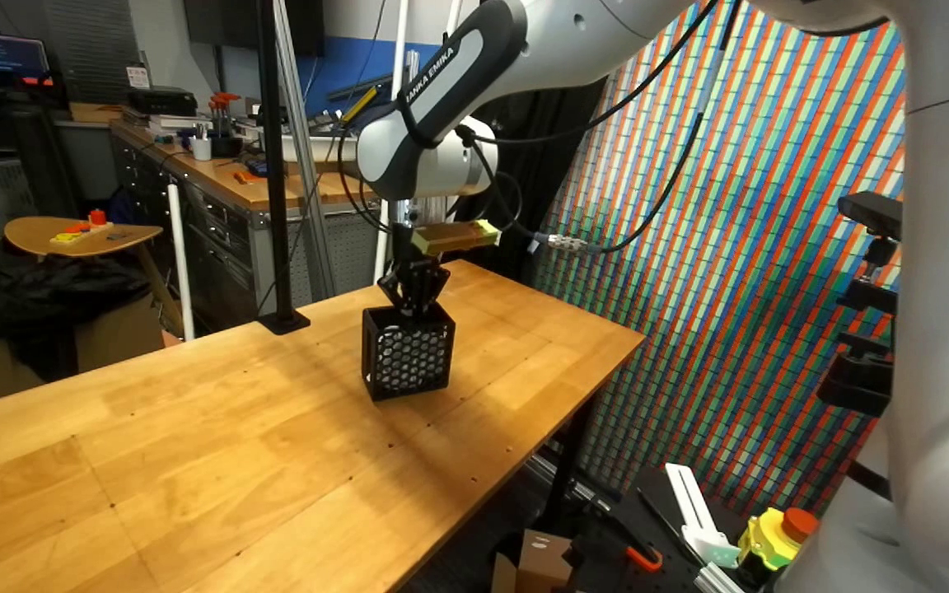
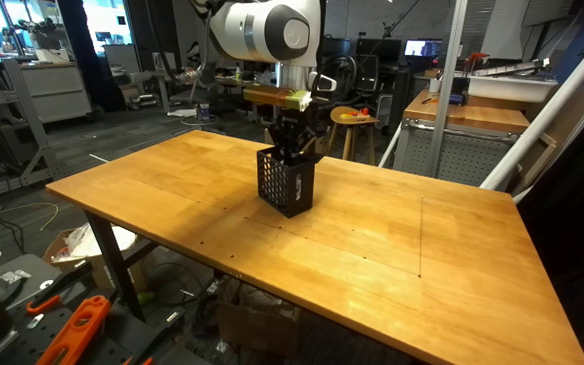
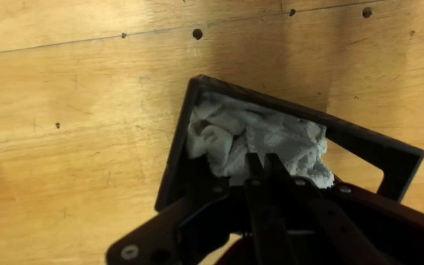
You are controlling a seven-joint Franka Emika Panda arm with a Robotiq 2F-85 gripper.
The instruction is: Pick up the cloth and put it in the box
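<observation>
The cloth [image 3: 260,134] is pale grey-white and crumpled. It lies inside the black open-topped box [image 3: 289,108] in the wrist view. The box also shows in both exterior views, upright on the wooden table, with honeycomb holes in its wall [image 1: 409,360] and a solid side [image 2: 302,192]. Pale material shows through the holes. My gripper [image 3: 262,156] points down into the box, its two fingertips close together with cloth at the narrow gap. In both exterior views the gripper [image 1: 414,306] reaches into the box mouth [image 2: 288,156], and its tips are hidden by the box walls.
The wooden table [image 1: 219,445] extends around the box. A black post [image 1: 283,321] stands on the table's far edge in an exterior view. The box walls surround the gripper's fingers closely. A patterned curtain [image 1: 689,272] hangs beyond the table's end.
</observation>
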